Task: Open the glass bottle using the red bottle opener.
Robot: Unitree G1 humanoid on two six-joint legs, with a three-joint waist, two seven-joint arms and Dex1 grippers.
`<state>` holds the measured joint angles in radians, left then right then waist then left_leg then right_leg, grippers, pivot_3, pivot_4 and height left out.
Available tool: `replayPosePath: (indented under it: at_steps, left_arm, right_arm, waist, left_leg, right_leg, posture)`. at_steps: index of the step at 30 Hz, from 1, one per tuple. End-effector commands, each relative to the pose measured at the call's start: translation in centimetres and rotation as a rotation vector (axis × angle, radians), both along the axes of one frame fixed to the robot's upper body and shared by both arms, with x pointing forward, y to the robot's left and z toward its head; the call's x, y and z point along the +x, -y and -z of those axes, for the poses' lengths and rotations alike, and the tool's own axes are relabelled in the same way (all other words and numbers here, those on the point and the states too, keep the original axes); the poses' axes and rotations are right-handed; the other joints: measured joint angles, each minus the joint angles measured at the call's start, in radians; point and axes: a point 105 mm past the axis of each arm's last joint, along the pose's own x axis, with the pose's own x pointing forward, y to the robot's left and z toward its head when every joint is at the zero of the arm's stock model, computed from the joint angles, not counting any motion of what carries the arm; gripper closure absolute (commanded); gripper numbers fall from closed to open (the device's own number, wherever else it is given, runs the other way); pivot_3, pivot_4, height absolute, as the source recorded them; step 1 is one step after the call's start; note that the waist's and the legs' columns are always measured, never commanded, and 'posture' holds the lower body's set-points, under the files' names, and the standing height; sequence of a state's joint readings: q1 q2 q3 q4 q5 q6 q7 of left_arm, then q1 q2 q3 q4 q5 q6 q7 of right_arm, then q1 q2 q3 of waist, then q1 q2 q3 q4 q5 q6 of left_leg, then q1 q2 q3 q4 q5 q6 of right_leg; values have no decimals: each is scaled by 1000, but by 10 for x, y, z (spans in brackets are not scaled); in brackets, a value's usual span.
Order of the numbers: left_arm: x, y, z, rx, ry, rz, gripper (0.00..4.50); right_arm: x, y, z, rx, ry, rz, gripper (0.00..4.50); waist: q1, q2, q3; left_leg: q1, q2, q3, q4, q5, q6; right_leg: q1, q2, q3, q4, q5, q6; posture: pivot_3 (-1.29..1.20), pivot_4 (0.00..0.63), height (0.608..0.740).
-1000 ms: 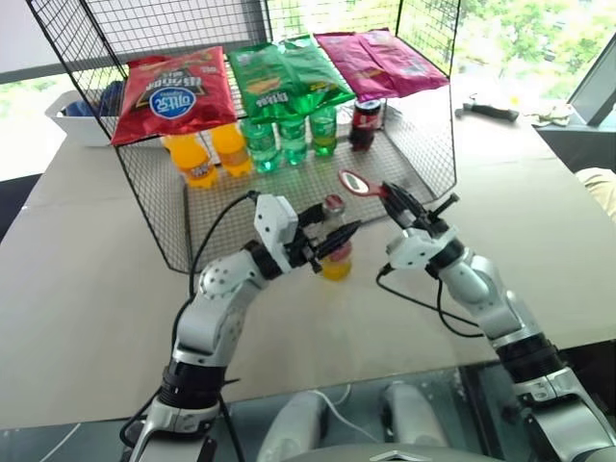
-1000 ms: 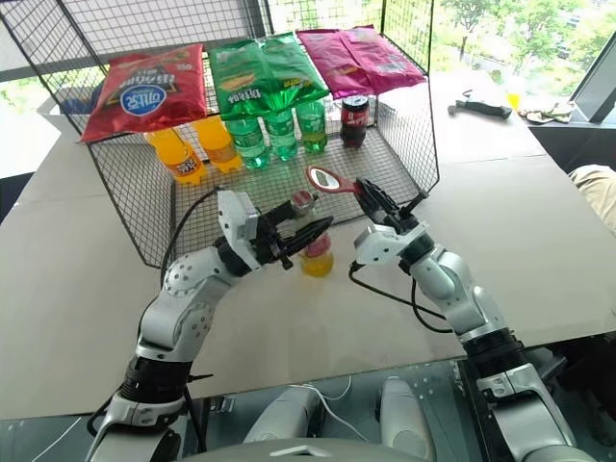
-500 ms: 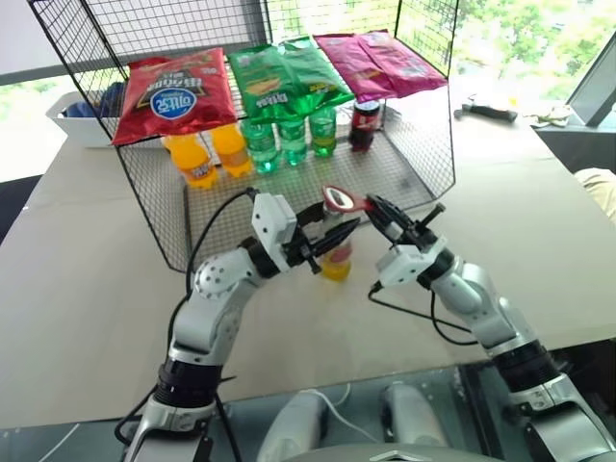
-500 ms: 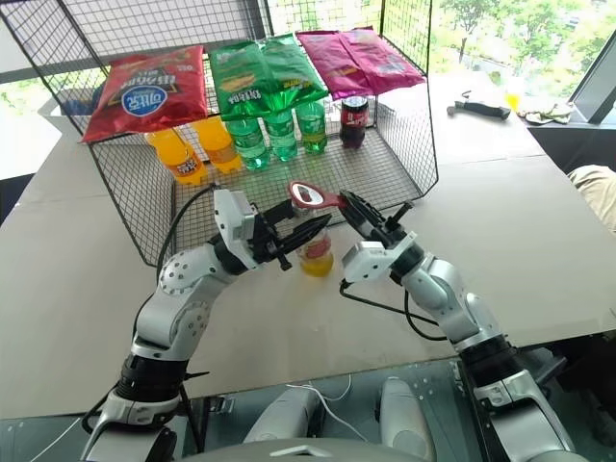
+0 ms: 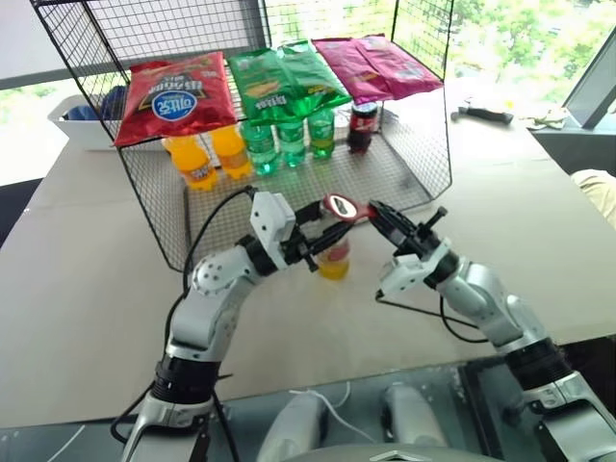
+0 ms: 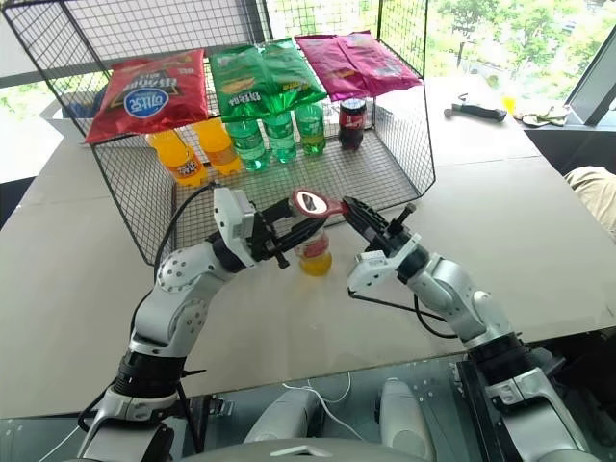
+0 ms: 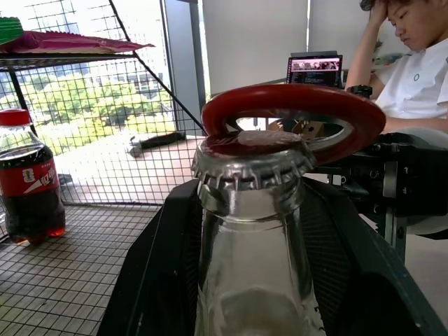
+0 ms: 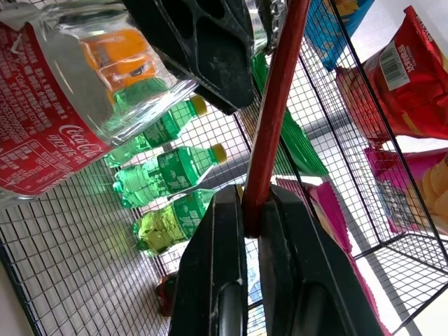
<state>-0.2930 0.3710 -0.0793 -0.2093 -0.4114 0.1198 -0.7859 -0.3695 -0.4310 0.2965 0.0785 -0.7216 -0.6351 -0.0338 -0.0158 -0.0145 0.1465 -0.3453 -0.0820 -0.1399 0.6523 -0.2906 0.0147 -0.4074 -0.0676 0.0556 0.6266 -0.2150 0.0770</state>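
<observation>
The glass bottle [image 5: 334, 258] of yellow drink stands upright on the table just in front of the wire rack. My left gripper [image 5: 325, 236] is shut on its neck, one black finger [image 7: 157, 273] on each side below the crown cap [image 7: 252, 159]. The red bottle opener [image 5: 340, 206] has its ring [image 7: 297, 105] lying over the cap, tilted, with its near edge on the cap's top. My right gripper [image 5: 373, 213] comes in from the right and is shut on the opener's handle [image 8: 271, 126]. The bottle's red label [image 8: 38, 150] is close by in the right wrist view.
The wire rack [image 5: 428, 144] stands behind the bottle, with chip bags [image 5: 178, 96] on top and orange bottles [image 5: 197, 159], green bottles [image 5: 289, 140] and a cola bottle [image 5: 363, 125] inside. A white bin [image 5: 77, 120] sits far left. A person [image 7: 413, 70] sits beyond the table.
My right gripper has carried the opener left and down, from beside the bottle top to over the cap, rolling as it went. My left gripper and the bottle stayed still.
</observation>
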Motion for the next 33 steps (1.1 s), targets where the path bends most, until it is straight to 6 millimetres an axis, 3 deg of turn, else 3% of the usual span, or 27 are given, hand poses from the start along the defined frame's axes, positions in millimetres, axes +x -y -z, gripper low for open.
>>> replayPosePath:
  at_steps: [1,8,19,23,33]
  left_arm:
    - [3,0,17,63,-46,-9,2976]
    - [1,-1,18,69,-45,-14,2976]
    - [1,3,18,67,-56,-10,2976]
    - [2,2,18,68,-58,-15,2976]
    - [3,6,19,71,-67,-13,2976]
  right_arm:
    - [-7,-19,15,-108,-16,-63,4500]
    - [-3,-19,26,-173,-111,-63,4500]
    - [-14,-26,22,-260,-63,-107,4500]
    - [-10,-25,8,-263,-8,-97,4500]
    - [7,-4,-52,-256,165,-19,4500]
  waist:
    - [0,0,0]
    - [-1,0,-1]
    - [0,1,-2]
    - [0,1,-2]
    - [3,1,-2]
  left_leg:
    - [0,0,0,0,0,0]
    - [1,0,0,0,0,0]
    - [1,0,0,0,0,0]
    - [1,0,0,0,0,0]
    - [0,0,0,0,0,0]
  right_leg:
    - [0,0,0,0,0,0]
    - [0,0,0,0,0,0]
    - [1,0,0,0,0,0]
    - [1,0,0,0,0,0]
    - [0,0,0,0,0,0]
  posture:
    - [0,150,740]
    - [0,150,740]
    - [0,150,740]
    - [0,150,740]
    - [0,150,740]
